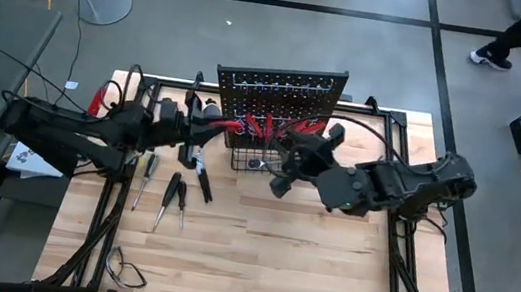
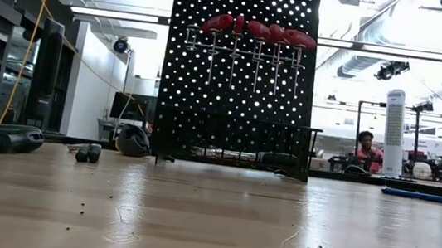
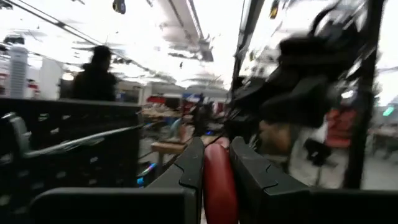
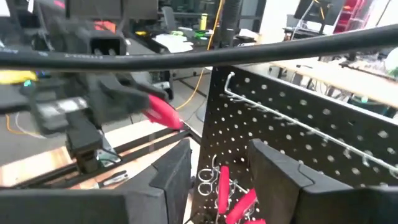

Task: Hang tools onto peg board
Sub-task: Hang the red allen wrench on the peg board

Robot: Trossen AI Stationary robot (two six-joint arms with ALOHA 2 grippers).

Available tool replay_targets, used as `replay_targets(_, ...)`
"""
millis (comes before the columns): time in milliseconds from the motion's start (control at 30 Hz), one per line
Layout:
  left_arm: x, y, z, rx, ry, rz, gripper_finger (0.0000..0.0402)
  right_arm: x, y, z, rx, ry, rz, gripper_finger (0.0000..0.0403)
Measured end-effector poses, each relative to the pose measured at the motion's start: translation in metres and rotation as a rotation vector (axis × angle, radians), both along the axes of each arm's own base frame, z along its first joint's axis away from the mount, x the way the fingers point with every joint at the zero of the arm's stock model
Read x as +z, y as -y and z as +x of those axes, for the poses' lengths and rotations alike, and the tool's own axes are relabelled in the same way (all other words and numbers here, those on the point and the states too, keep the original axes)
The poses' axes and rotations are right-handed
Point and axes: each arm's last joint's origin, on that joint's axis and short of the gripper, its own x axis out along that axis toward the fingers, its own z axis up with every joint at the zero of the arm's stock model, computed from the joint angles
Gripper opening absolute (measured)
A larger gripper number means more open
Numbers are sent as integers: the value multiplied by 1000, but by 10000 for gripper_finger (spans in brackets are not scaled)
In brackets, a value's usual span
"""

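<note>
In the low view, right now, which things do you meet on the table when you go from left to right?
Black-handled tool → two small dark handles → dark round object → peg board with red-handled screwdrivers → blue tool.

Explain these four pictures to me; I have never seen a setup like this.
Two dark robot arms work at a wooden table. One picture looks down from above, one looks level across the tabletop, and two come from cameras on the arms' wrists. A black peg board stands upright with red-handled screwdrivers hanging in a row. More tools lie on the wood. The left end effector is shut on a red handle, raised beside the board. The right end effector is open and empty, facing the board from the other side. A person sits far behind.
</note>
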Motion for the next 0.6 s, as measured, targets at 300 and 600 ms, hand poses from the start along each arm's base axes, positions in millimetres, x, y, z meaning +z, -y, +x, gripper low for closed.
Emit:
replay_targets(300,-9,-41,6,92,-76,119,41,0,-6,-5,-10,56,71,151)
replay_targets(600,-23,-63,16,165,-155,183,41,-1,-7,-4,-9,95,128,151)
